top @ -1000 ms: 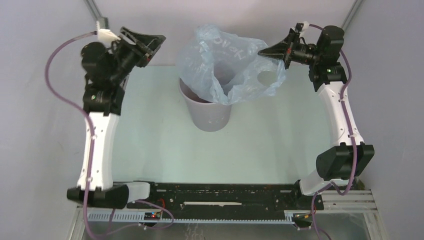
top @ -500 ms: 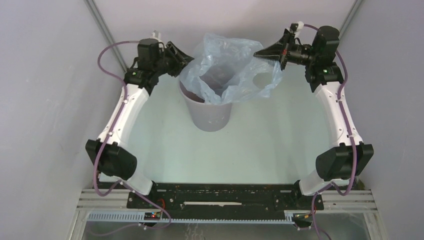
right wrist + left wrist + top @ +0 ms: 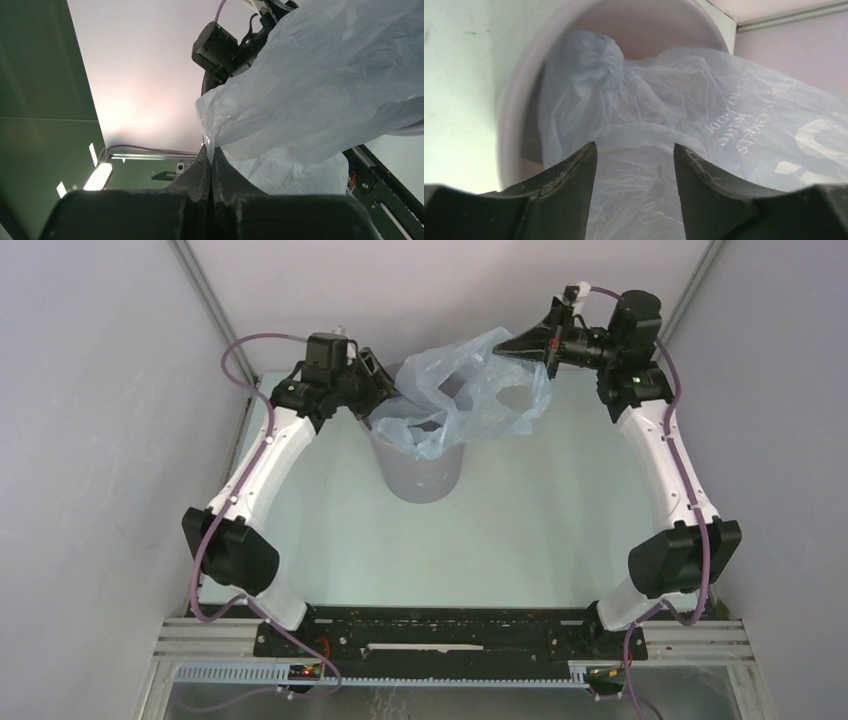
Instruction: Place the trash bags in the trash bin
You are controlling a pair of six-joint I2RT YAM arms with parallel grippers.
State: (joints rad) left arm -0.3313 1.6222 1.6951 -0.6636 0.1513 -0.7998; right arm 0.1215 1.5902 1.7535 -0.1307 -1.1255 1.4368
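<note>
The grey round trash bin (image 3: 418, 476) stands at the far middle of the table. The pale blue trash bag (image 3: 470, 395) hangs partly inside the bin and partly stretched up to the right. My right gripper (image 3: 503, 348) is shut on the bag's upper edge (image 3: 212, 145), holding it above the bin's right side. My left gripper (image 3: 388, 400) is open at the bin's left rim, its jaws spread over bag film (image 3: 634, 165) that fills the bin's mouth (image 3: 516, 105). White lettering shows on the bag in the left wrist view (image 3: 744, 125).
Grey enclosure walls stand close behind and beside both arms. The black base rail (image 3: 450, 632) runs along the near edge. The pale table top (image 3: 520, 530) spreads in front of the bin.
My left arm has swung from the far left in to the bin's left rim. My right gripper has moved the bag's edge a little to the left; the bag has sunk further into the bin.
</note>
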